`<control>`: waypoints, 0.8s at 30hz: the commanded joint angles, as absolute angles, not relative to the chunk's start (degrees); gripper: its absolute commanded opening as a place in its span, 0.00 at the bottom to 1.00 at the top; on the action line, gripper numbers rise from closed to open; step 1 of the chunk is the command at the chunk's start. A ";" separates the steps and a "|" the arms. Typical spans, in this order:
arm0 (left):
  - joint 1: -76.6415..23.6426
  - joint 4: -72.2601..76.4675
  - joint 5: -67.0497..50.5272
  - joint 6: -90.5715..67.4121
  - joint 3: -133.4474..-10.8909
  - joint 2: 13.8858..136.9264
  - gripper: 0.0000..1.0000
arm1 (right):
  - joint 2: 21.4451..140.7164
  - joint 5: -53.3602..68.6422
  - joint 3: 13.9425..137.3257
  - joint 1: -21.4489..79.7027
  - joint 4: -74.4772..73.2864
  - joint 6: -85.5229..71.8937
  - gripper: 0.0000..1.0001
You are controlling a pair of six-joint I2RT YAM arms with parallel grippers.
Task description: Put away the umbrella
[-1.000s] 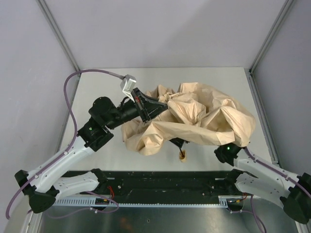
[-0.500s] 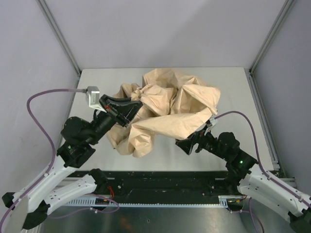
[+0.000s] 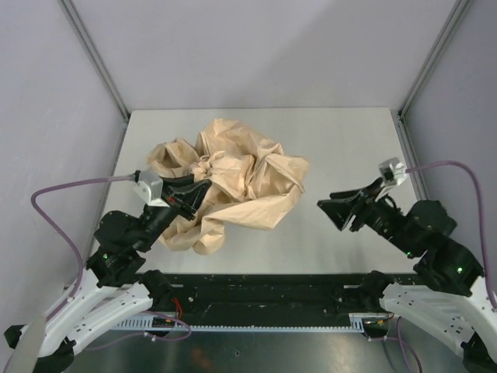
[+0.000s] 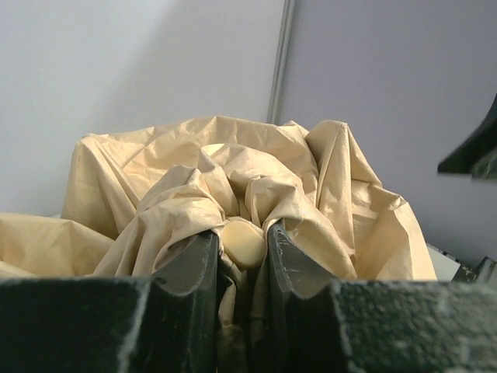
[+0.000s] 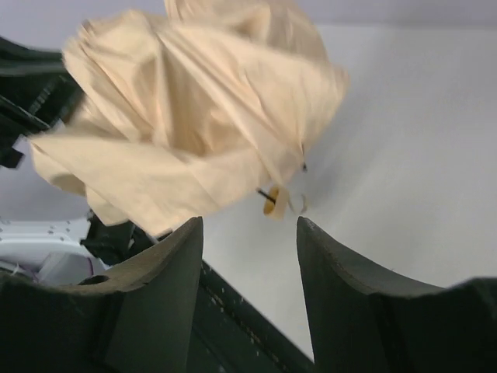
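Grey desk (image 3: 349,140) with grey walls behind. Crumpled over its left half, the umbrella (image 3: 225,175), slid further left than a moment ago and bunched up smaller. Small tan handle (image 5: 270,203) hanging just under the edge of the cloth. Left jaws pinching a fold of the cloth, with a cream lump (image 4: 242,239) between them. Right jaws half open, holding nothing, now pulled back to the right and well apart from the cloth.

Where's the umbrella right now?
Top view: the umbrella hangs crumpled left of centre over the table, its near-left edge pinched in the left gripper. The right gripper hangs open to its right, apart from it.
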State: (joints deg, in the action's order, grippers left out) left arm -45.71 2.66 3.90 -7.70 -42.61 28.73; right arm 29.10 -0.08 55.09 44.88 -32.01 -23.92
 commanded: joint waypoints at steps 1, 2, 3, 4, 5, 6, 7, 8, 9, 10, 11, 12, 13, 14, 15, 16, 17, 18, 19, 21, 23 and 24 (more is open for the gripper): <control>-45.53 7.70 -1.08 -0.95 -42.45 26.63 0.00 | 36.42 1.56 62.80 44.77 -32.27 -13.76 0.55; -45.53 8.03 -2.65 -1.00 -42.19 26.50 0.00 | 38.29 3.50 63.57 44.80 -30.24 -12.07 0.55; -45.53 8.28 -4.31 -1.16 -42.10 26.52 0.00 | 39.89 5.57 64.21 44.81 -28.04 -10.47 0.56; -45.53 8.49 -5.89 -1.33 -42.06 26.58 0.00 | 41.48 6.87 64.85 44.77 -25.97 -9.15 0.56; -45.53 8.64 -7.43 -1.63 -42.08 26.69 0.00 | 43.11 8.01 65.43 44.80 -24.46 -7.78 0.56; -45.53 8.80 -8.77 -1.91 -42.09 26.84 0.00 | 44.71 9.32 66.02 44.81 -23.13 -6.70 0.56; -45.53 8.97 -9.92 -2.32 -42.23 27.04 0.00 | 46.39 10.81 66.54 44.82 -22.11 -5.86 0.55; -45.53 9.14 -10.94 -2.74 -42.38 27.36 0.00 | 47.89 13.05 66.89 44.82 -21.07 -5.30 0.52; -45.53 9.41 -11.93 -3.26 -42.55 27.70 0.00 | 49.44 15.58 67.06 44.95 -19.90 -4.94 0.49; -45.53 9.76 -13.22 -3.74 -42.81 28.31 0.00 | 51.00 17.11 67.15 45.24 -18.69 -4.84 0.46; -45.53 10.20 -14.47 -4.20 -43.07 28.96 0.00 | 52.52 18.26 67.19 45.60 -17.26 -4.93 0.41; -45.53 10.72 -15.72 -4.74 -43.38 29.69 0.00 | 54.04 19.42 67.26 46.22 -15.31 -5.14 0.34; -45.48 11.51 -16.74 -5.53 -43.57 30.58 0.00 | 55.36 20.52 67.38 47.02 -13.32 -5.78 0.28; -45.46 12.22 -17.51 -6.41 -43.80 31.46 0.00 | 56.64 21.51 67.40 48.29 -11.14 -6.49 0.21; -45.49 12.74 -18.55 -7.21 -44.01 32.52 0.00 | 57.85 22.40 67.45 50.21 -9.13 -7.16 0.16; -45.51 13.23 -19.65 -7.87 -44.24 33.53 0.00 | 59.03 22.85 67.39 51.91 -7.11 -7.75 0.14; -45.48 13.69 -20.59 -8.55 -44.49 34.52 0.00 | 60.01 22.89 67.40 53.64 -5.45 -8.18 0.13; -45.50 14.01 -21.37 -9.20 -44.70 35.45 0.00 | 60.72 22.56 67.41 54.95 -4.17 -8.57 0.12; -45.51 14.30 -22.11 -9.83 -44.72 36.27 0.00 | 61.26 22.22 67.36 55.86 -3.23 -9.03 0.12; -45.52 15.37 -23.26 -11.36 -44.45 37.17 0.00 | 62.12 21.84 67.33 56.64 -2.54 -10.61 0.12; -45.53 16.26 -24.40 -12.92 -44.14 37.53 0.00 | 62.42 20.99 67.33 56.92 -4.31 -11.24 0.15; -45.48 16.48 -24.90 -13.63 -44.04 37.53 0.00 | 62.06 19.15 67.41 57.02 -6.28 -11.29 0.19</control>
State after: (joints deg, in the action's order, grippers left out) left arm -45.28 8.84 -19.35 -9.45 -41.91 37.19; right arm 62.24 19.44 65.01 55.75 -11.35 -8.99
